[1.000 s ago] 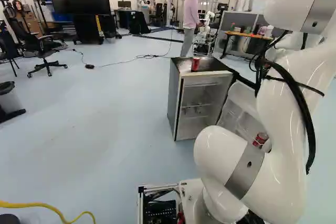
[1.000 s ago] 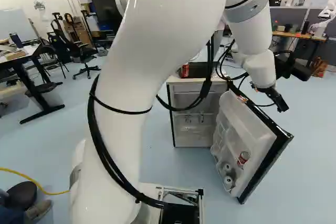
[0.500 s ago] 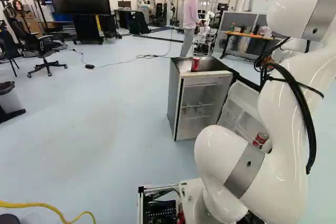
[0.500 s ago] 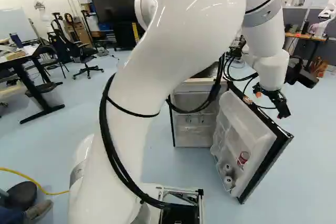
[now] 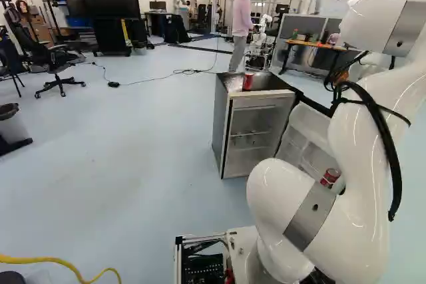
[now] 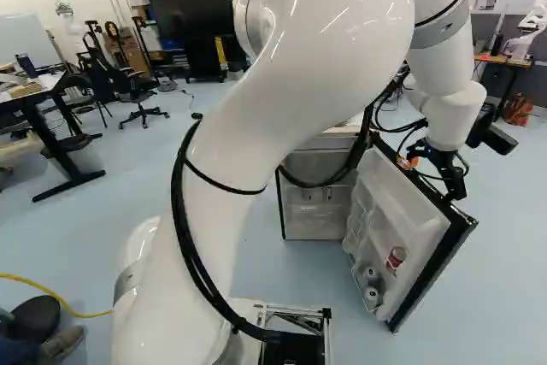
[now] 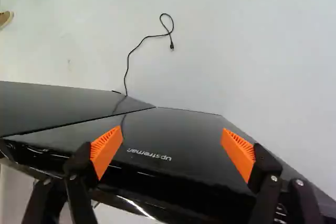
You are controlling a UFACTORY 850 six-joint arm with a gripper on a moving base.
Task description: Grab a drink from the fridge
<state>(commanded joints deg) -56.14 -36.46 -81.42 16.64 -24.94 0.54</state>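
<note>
While the gripper (image 6: 433, 179) hangs, fingers apart, above the open door (image 6: 399, 201), right in the right base view, one red can (image 6: 396, 257) sits inside it, a second can (image 5: 247, 82) on the fridge (image 5: 222, 121), upper middle in the left base view.

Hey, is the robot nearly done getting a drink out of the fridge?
Yes, a can already stands on the fridge. Done: the door is open, so the drinks inside it show. Now: the gripper is open at the door, with no drink in it. Left: push the fridge door shut.
</note>
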